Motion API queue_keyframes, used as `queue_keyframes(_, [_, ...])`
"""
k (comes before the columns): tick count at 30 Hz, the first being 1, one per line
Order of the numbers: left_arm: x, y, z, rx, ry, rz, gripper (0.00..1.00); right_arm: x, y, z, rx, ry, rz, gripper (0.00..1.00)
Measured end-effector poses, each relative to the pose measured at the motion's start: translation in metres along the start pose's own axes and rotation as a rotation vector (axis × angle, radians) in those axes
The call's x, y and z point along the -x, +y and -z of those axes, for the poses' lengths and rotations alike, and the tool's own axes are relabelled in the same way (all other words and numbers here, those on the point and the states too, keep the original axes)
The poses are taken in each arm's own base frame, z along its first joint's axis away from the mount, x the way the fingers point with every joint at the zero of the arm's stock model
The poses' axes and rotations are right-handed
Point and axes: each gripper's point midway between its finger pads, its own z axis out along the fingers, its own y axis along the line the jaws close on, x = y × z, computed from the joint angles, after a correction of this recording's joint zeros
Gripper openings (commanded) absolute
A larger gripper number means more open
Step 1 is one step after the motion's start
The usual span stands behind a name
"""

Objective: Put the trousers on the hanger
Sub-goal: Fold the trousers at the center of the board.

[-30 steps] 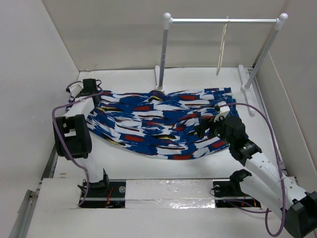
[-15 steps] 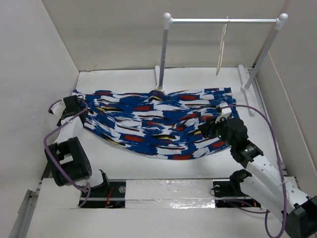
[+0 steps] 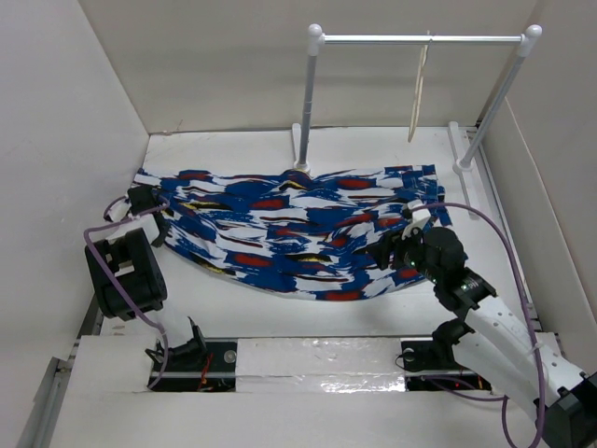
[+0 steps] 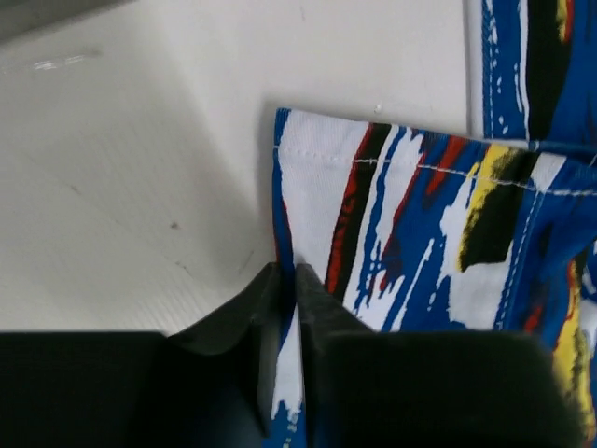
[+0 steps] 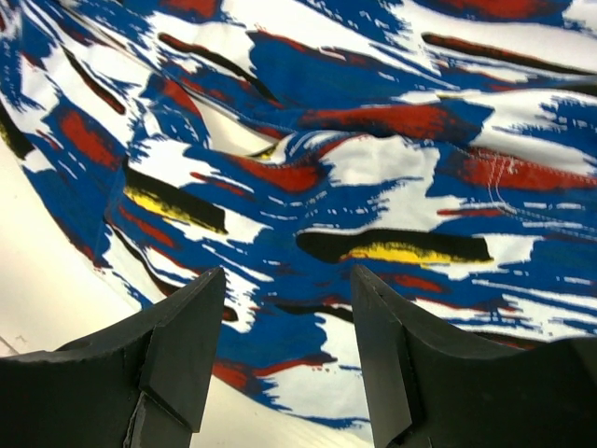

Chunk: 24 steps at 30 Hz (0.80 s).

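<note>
The trousers (image 3: 298, 229) lie spread across the table, royal blue with white, red, black and yellow streaks. My left gripper (image 3: 143, 200) is at their left end; in the left wrist view it (image 4: 287, 280) is shut on the trousers' hemmed edge (image 4: 420, 215), cloth pinched between the pads. Over the trousers' right part my right gripper (image 3: 384, 250) hovers; the right wrist view shows it (image 5: 289, 289) open, with the trousers (image 5: 354, 140) below and nothing between the fingers. The pale hanger (image 3: 417, 93) hangs from the rack bar at the back right.
A white tubular rack (image 3: 420, 39) with ball-capped posts stands at the back, its feet on the table near the trousers' far edge. White walls close in the left (image 3: 65, 140), back and right sides. Purple cables loop from both arms.
My left gripper dropped to the trousers' left end and shut on the hem. My right gripper shifted slightly toward the front over the cloth, still open.
</note>
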Motion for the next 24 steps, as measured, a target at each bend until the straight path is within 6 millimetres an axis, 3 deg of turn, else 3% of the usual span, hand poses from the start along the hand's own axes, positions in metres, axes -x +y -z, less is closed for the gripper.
queue_keyframes(5, [0.002, -0.002, 0.004, -0.009, -0.003, 0.005, 0.0, -0.003, -0.011, 0.001, -0.067, 0.003, -0.015, 0.55])
queue_keyframes(8, [0.016, -0.01, 0.026, -0.065, -0.037, 0.018, 0.0, -0.007, -0.028, 0.003, -0.147, 0.002, -0.048, 0.53])
queue_keyframes(10, [0.038, -0.022, 0.058, -0.155, -0.099, 0.04, 0.0, -0.011, -0.046, 0.005, -0.215, 0.002, -0.078, 0.53])
queue_keyframes(14, [0.089, -0.038, 0.151, -0.393, -0.298, 0.104, 0.0, -0.015, -0.084, 0.016, -0.374, -0.001, -0.163, 0.62])
queue_keyframes(16, [0.104, -0.039, 0.196, -0.501, -0.386, 0.128, 0.0, -0.017, -0.104, 0.024, -0.467, -0.009, -0.222, 0.7])
queue_keyframes(18, [0.108, -0.036, 0.228, -0.593, -0.444, 0.148, 0.0, -0.023, -0.123, 0.034, -0.562, -0.011, -0.284, 0.71])
queue_keyframes(20, [0.101, -0.03, 0.244, -0.653, -0.461, 0.151, 0.0, -0.029, -0.139, 0.044, -0.644, -0.009, -0.346, 0.71])
queue_keyframes(24, [0.087, -0.022, 0.252, -0.711, -0.452, 0.138, 0.0, -0.046, -0.166, 0.066, -0.784, -0.002, -0.483, 0.68])
